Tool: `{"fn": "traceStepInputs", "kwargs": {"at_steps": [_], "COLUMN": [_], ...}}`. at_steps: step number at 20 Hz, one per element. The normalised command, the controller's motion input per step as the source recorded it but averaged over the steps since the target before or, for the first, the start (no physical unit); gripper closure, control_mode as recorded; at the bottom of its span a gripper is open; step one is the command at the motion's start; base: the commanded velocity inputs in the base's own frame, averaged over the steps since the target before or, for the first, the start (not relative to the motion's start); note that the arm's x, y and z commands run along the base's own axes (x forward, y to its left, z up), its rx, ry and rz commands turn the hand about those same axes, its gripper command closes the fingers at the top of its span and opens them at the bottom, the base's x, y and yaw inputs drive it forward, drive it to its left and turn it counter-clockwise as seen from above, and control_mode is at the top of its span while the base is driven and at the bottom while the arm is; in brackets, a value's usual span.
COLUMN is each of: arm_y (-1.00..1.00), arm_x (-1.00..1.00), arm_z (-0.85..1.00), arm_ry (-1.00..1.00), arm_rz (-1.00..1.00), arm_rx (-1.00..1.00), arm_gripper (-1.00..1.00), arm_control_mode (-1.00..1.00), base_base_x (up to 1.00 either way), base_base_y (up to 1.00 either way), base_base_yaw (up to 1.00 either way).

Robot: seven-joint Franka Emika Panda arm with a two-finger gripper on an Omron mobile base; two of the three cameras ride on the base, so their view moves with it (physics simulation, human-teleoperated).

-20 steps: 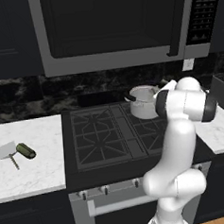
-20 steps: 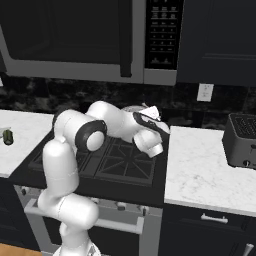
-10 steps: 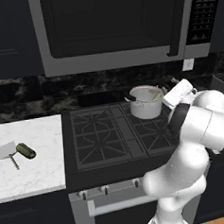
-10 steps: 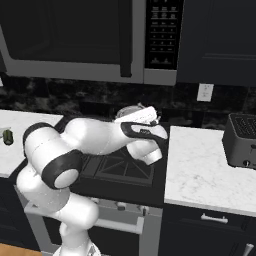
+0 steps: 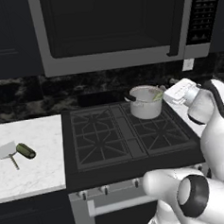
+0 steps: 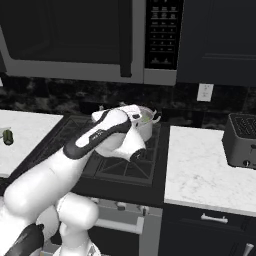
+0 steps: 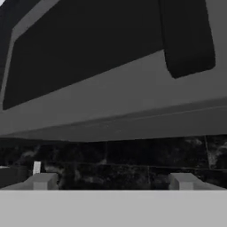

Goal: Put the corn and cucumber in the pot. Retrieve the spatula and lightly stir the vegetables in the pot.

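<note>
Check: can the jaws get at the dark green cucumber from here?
Probably yes, with a long swing. The dark green cucumber lies uncovered on the white counter beside the grey-bladed spatula; the gripper is open, empty.

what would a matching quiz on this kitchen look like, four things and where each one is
Things:
1. pot
2. cucumber
3. spatula
4. toaster

Places:
A. on the white counter to the right of the stove
B. on a back burner of the stove, with the corn sticking out of it
C. on the white counter to the left of the stove, farthest from the stove
D. on the left counter, right beside the spatula on its stove side

Pairs: 1-B, 2-D, 3-C, 4-A
</note>
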Motion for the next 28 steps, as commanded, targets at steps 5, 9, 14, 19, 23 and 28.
{"fn": "traceStepInputs", "kwargs": {"at_steps": [5,9,14,19,23,28], "arm_y": [0.92,1.0,0.98,0.89,0.95,1.0], "arm_x": [-0.5,-0.35,-0.03,0.14,0.02,0.0], "arm_z": [0.55,0.01,0.0,-0.02,-0.37,-0.51], "arm_ry": [0.55,0.53,0.61,0.58,0.38,0.18], "arm_rz": [-0.01,-0.02,-0.04,-0.07,-0.04,0.0], "arm_rx": [-0.01,-0.11,-0.14,-0.2,-0.26,-0.23], "arm_gripper": [-1.0,-1.0,-1.0,-1.0,-1.0,-1.0], "arm_control_mode": [-1.0,-1.0,-1.0,-1.0,-1.0,-1.0], "base_base_x": [0.0,0.0,0.0,0.0,0.0,0.0], "base_base_y": [0.0,0.0,0.0,0.0,0.0,0.0], "base_base_yaw": [0.0,0.0,0.0,0.0,0.0,0.0]}}
